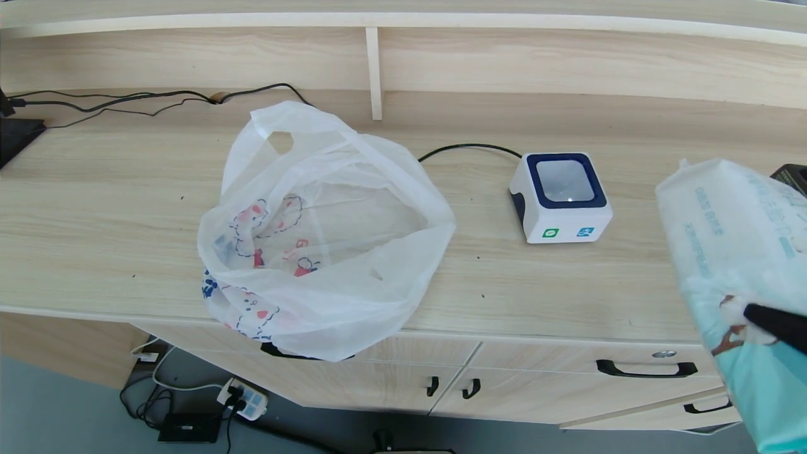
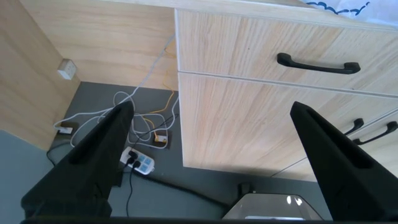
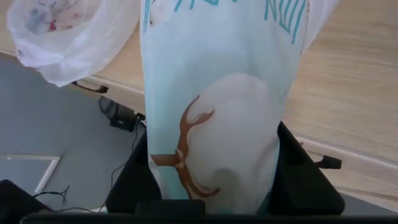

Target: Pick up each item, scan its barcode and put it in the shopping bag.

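A white shopping bag [image 1: 325,233] with red and blue cartoon prints stands open on the wooden counter [image 1: 94,208], hanging a little over its front edge. To its right sits a white barcode scanner [image 1: 560,197] with a dark blue framed window facing up. My right gripper [image 3: 214,168] is shut on a soft pale blue and white pack [image 1: 737,265] with a deer drawing, held at the right end of the counter, right of the scanner. My left gripper [image 2: 211,155] is open and low, in front of the cabinet drawers [image 2: 261,106], holding nothing.
Black cables [image 1: 126,101] run along the back of the counter, and a cable leads from the scanner to the back. A dark device [image 1: 16,135] sits at the far left. Drawer handles [image 1: 646,367] stick out below the counter. A power strip [image 1: 243,398] lies on the floor.
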You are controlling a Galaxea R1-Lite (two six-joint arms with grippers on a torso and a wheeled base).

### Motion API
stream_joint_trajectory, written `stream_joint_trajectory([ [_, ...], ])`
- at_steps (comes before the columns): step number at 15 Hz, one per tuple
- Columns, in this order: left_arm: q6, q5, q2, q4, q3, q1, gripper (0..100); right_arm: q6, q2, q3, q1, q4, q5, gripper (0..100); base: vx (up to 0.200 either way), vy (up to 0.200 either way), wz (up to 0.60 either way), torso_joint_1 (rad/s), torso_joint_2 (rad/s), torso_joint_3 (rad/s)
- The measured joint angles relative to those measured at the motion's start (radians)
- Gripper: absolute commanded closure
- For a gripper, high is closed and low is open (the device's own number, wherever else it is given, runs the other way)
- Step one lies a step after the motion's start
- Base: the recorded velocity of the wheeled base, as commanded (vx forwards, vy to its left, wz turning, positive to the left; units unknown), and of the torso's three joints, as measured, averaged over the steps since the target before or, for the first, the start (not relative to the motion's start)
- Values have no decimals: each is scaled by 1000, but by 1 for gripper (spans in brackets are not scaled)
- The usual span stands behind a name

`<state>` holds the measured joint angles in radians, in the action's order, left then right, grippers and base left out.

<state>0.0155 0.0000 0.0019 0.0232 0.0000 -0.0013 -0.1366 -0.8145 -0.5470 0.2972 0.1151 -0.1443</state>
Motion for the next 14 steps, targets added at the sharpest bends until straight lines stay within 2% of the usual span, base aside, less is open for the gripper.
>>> stream_joint_trajectory([
  [2,0,0,0,0,0,-1,0,-122,60,1,58,2,-45,100,0,0,0,0,0,0],
  [4,0,0,0,0,0,-1,0,-357,51,-60,126,44,-92,100,0,0,0,0,0,0],
  [5,1,0,0,0,0,0,0,-489,27,-77,179,117,-114,100,0,0,0,0,0,0],
  [7,1,0,0,0,0,0,0,-669,-45,-67,254,378,-163,100,0,0,0,0,0,0],
  [9,7,0,0,-2,0,0,0,-778,-138,-15,294,607,-234,100,0,0,0,0,0,0],
  [11,8,0,0,-2,0,-1,0,-871,-223,18,316,791,-249,100,0,0,0,0,0,0],
  [13,8,0,0,-2,0,-1,0,-1060,-300,29,342,997,-253,100,0,0,0,0,0,0],
  [14,8,0,0,-2,0,0,0,-1121,-330,27,365,1051,-254,100,0,0,0,0,0,0],
])
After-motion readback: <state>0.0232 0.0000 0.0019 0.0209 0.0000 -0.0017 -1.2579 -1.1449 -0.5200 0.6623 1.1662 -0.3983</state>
